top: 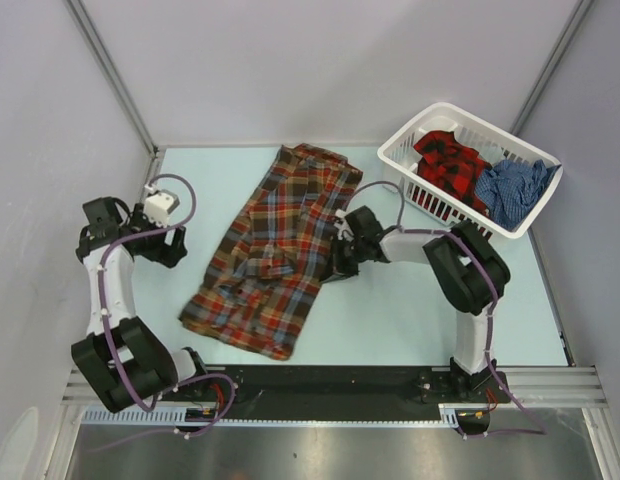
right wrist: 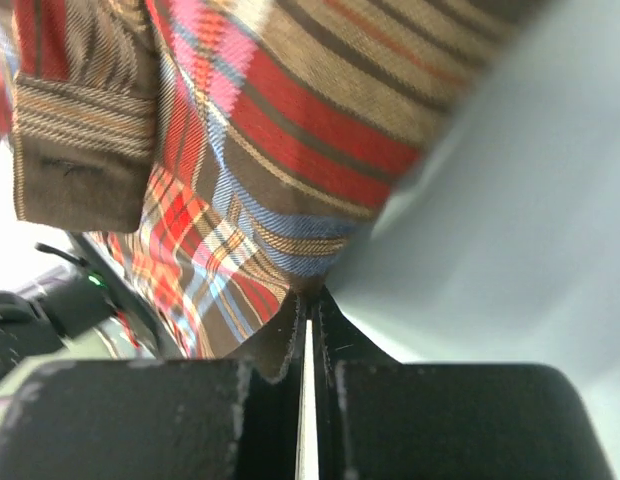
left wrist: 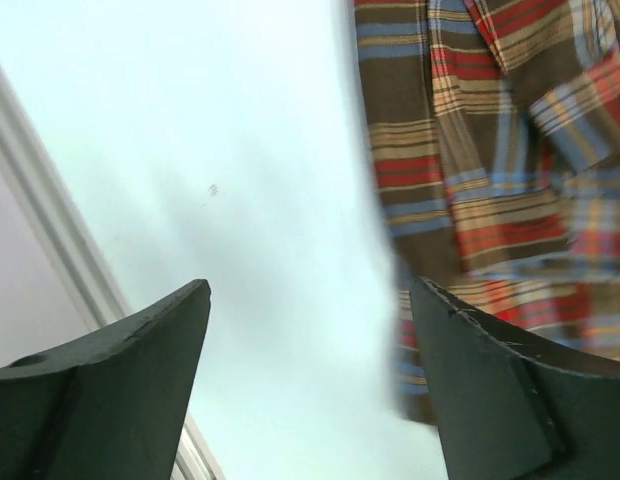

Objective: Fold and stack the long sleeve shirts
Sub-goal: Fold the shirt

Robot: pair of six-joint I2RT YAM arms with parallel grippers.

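Observation:
A brown, red-orange and light-blue plaid long sleeve shirt lies spread on the pale table, partly folded. My right gripper is at its right edge. In the right wrist view that gripper is shut, pinching the shirt's hem at the fingertips. My left gripper hovers left of the shirt, apart from it. In the left wrist view it stands open over bare table, with the shirt's edge just beyond the right finger. A red-and-black plaid shirt and a blue checked shirt lie in the basket.
A white plastic laundry basket stands at the back right of the table, the blue shirt hanging over its right rim. White walls close in on the left and the back. A black rail runs along the near edge.

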